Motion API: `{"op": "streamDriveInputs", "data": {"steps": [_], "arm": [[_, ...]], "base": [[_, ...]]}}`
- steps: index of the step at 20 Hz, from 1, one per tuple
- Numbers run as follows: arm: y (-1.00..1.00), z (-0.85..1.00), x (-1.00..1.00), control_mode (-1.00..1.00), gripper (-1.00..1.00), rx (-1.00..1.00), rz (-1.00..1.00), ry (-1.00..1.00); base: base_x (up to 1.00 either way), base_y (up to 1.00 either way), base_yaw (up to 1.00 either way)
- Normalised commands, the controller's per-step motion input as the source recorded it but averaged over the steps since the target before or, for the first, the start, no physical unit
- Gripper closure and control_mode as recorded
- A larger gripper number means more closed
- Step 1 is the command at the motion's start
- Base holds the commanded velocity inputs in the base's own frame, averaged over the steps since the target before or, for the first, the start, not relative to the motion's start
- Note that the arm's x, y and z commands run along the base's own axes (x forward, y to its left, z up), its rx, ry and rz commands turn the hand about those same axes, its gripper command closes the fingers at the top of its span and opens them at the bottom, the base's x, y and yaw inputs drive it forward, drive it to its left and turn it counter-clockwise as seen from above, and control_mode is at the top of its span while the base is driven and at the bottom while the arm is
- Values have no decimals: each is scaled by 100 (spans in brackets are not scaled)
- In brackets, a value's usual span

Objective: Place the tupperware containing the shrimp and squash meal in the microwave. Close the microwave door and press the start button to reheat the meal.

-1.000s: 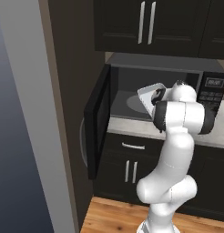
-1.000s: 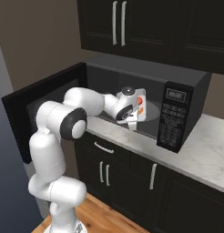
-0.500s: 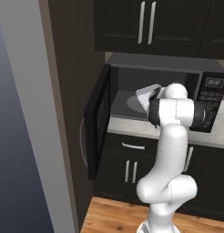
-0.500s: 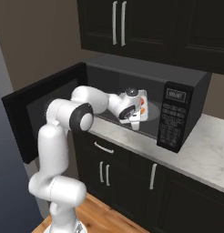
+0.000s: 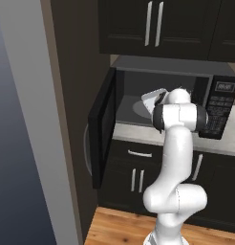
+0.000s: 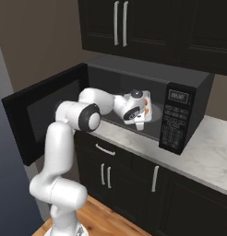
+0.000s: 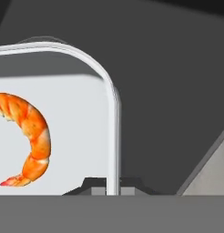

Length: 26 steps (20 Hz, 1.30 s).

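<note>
My gripper (image 7: 113, 184) is clamped on the rim of the tupperware (image 7: 77, 118), a finger on either side of the raised edge. Over the last second my arm has stretched further forward, carrying the tray from the mouth of the microwave (image 6: 180, 92) deeper into its cavity; the base has not moved. The tray rides tilted in the left base view (image 5: 154, 98), above the oven floor, not yet set down. I see a curved orange shrimp (image 7: 29, 136) lying in it; the squash I cannot make out. I judge the placing step nearly complete: lower, let go, withdraw. The microwave door (image 5: 101, 129) stands wide open. The microwave sits on a pale marble surface (image 6: 212, 159) between dark cabinets (image 6: 147, 23), over a wood floor (image 5: 119, 229).
</note>
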Motion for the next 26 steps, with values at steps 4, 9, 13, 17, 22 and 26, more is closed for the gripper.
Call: {"op": "streamDriveInputs", "data": {"steps": [4,9,13,17,22,26], "arm": [[-1,0,42,-100,100,0,0,0],[0,0,43,-100,100,0,0,0],[-6,-1,43,-100,100,0,0,1],[-6,0,38,-100,100,0,0,1],[0,0,34,-100,-100,0,0,1],[0,-3,11,-100,-100,0,0,0]], "base": [[0,0,0],[0,0,0],[0,0,0],[0,0,0],[0,0,0],[0,0,0]]}}
